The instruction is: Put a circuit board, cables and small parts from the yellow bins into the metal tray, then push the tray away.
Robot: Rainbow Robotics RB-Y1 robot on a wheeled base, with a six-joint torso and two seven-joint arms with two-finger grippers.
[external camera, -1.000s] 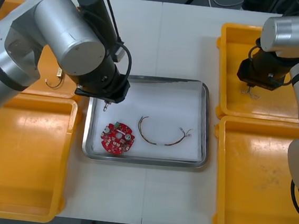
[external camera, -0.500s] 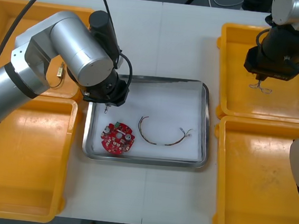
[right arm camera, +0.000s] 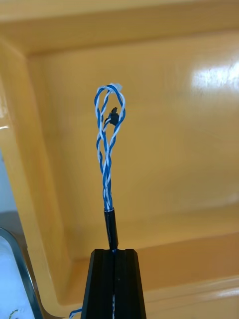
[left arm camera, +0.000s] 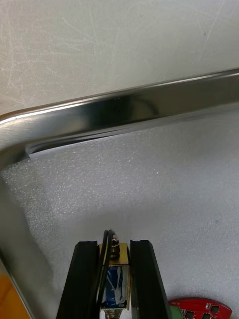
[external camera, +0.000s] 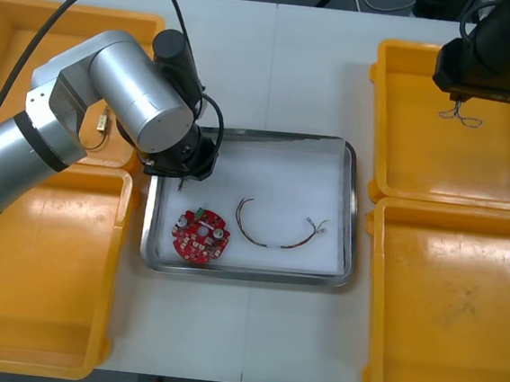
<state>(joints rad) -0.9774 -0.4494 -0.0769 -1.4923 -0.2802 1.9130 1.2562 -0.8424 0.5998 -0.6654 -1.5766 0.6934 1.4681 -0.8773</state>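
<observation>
- Left gripper [external camera: 181, 178] [left arm camera: 114, 243]: over the far left corner of the metal tray [external camera: 352, 209], above its white lining. The fingers stand narrowly apart, clamped on a small metal part [left arm camera: 117, 255] with a blue body and a black wire loop.
- Right gripper [external camera: 463, 101] [right arm camera: 113, 253]: over the far right yellow bin [external camera: 380, 122], fingers pressed together on the black sleeve of a twisted blue and white cable [external camera: 462, 115] [right arm camera: 105, 169]. The cable's loop hangs clear of the bin floor.
- Round red circuit board [external camera: 200, 236] [left arm camera: 200, 307]: flat in the tray's near left part; its markings are too small to read.
- Dark cable [external camera: 268, 245]: curved in the tray, just beside the board.
</observation>
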